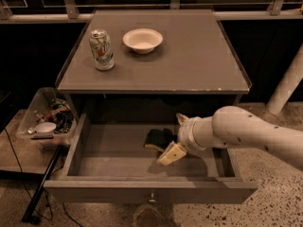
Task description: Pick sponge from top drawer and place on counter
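Observation:
The top drawer [118, 176] stands pulled open below the counter [189, 56]. The sponge [156, 138], dark green on top with a yellow edge, lies flat on the drawer floor near the middle. My gripper [176, 138] reaches into the drawer from the right on a white arm. One finger [171, 153] points down-left just right of the sponge; the other finger [181, 118] shows above it. The fingers are spread apart and hold nothing. The sponge's right end is partly hidden behind the gripper.
A drink can [102, 49] and a white bowl [142, 40] stand on the counter's back left. A clear bin of clutter [46, 118] sits on the floor to the left of the drawer. A white post [288, 82] stands at the right.

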Available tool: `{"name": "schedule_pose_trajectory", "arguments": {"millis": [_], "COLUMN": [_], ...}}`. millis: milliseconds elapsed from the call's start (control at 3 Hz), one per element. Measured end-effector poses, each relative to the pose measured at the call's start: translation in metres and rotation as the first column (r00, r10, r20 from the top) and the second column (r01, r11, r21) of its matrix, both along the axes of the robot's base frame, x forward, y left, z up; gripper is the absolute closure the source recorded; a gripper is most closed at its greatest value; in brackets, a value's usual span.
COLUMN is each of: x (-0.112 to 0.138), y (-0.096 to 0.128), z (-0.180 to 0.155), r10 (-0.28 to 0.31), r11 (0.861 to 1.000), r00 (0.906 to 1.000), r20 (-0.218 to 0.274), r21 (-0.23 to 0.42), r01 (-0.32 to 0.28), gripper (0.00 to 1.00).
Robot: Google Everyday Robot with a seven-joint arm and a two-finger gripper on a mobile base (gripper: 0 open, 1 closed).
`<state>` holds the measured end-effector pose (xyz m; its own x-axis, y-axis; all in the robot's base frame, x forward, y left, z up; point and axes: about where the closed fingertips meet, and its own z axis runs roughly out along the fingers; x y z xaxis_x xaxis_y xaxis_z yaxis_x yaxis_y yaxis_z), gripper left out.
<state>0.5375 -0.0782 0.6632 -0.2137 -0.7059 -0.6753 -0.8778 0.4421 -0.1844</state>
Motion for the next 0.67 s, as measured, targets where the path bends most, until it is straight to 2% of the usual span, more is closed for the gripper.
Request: {"name": "schedule_pose_trajectory", "arguments": {"millis": [333, 667], "x": [0.010, 0.031], "y": [0.001, -0.006], "z": [-0.021, -0.055], "r10": [-0.012, -0.038], "r11": [1.000, 0.997], "r00": [0.9998, 0.9992], "r20": [0.014, 0.016], "r21": [-0.028, -0.066], "r01": [0.012, 0.039], "gripper": [0.00, 0.00]}}
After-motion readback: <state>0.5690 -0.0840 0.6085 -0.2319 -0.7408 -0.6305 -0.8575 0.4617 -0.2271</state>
